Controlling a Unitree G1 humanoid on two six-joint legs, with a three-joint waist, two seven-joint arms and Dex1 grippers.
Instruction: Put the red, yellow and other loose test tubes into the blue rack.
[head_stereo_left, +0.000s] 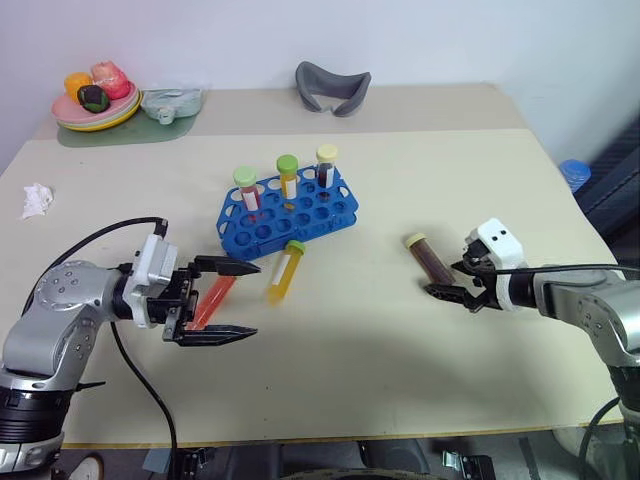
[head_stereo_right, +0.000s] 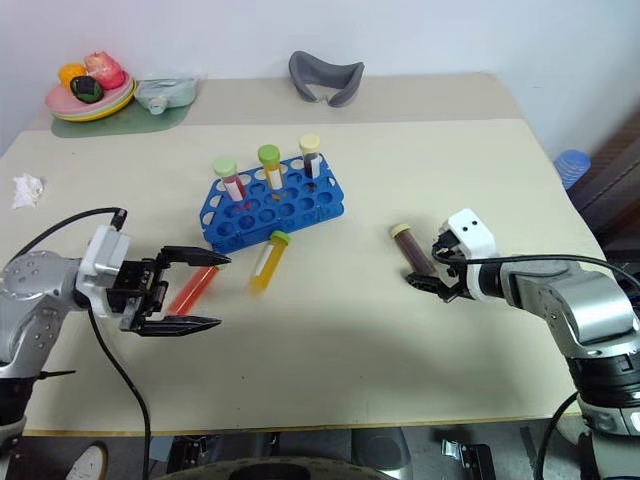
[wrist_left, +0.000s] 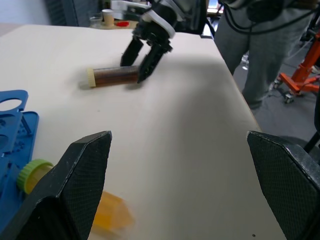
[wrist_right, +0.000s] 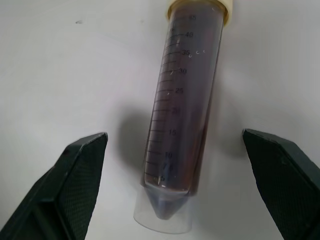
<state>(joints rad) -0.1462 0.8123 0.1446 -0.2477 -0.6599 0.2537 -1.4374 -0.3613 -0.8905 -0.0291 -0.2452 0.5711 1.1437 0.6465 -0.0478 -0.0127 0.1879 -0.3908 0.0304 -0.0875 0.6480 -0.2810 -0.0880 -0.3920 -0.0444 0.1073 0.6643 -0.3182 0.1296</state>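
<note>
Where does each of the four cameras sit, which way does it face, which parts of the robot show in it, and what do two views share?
Left eye view: on the head, looking forward and down at the table, blue rack, both arms.
Right eye view: beside it, same scene.
Left wrist view: on the left wrist, looking across the table between its open fingers at the right end effector.
Right wrist view: on the right wrist, looking down between its open fingers.
Shared: the brown tube lying on the table.
</note>
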